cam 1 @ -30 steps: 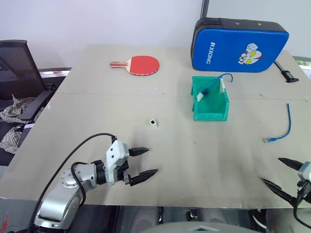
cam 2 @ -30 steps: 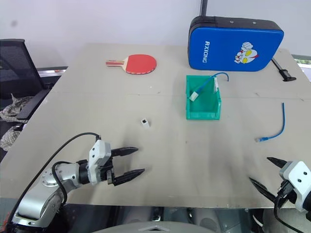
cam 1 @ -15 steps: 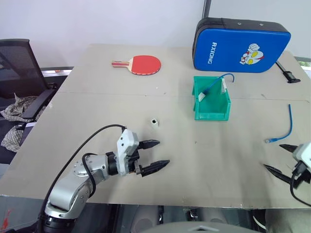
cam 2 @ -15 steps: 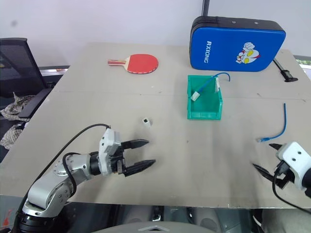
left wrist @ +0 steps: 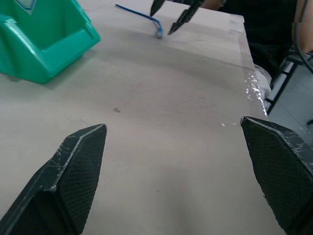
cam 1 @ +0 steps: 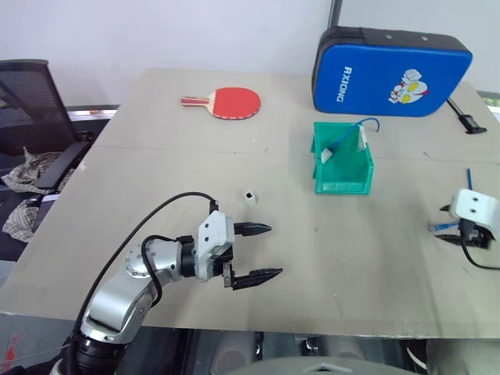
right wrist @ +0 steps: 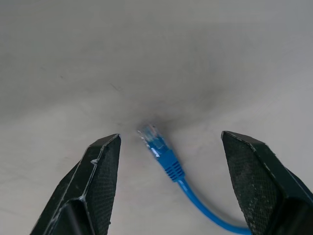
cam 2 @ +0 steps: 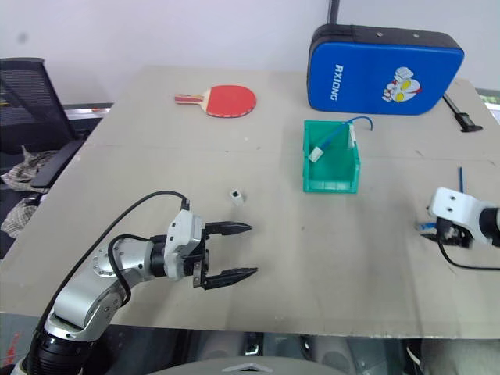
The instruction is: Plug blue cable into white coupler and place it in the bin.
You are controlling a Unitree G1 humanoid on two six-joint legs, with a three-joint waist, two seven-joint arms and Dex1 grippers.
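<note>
The blue cable [cam 1: 469,176] lies curved near the table's right edge, its clear plug [right wrist: 155,140] toward me. My right gripper [right wrist: 168,141] points down over that plug, open, one finger on each side and touching nothing. In the left wrist view it [left wrist: 169,13] hangs by the cable's end. The tiny white coupler [cam 1: 249,197] sits mid-table. My left gripper [cam 1: 274,250] hovers open and empty just in front of it and slightly to the right. The green bin [cam 1: 344,186] stands further back, right of centre.
Inside the bin lies another blue cable with a white piece [cam 1: 344,142]. A red paddle [cam 1: 231,103] and a big blue padded case [cam 1: 391,72] lie at the back. A black chair [cam 1: 31,117] stands left of the table [cam 1: 156,180].
My right gripper came forward from the table's near edge and tipped down over the cable's plug, its fingers a little closer together. My left gripper drifted slightly right, still open.
</note>
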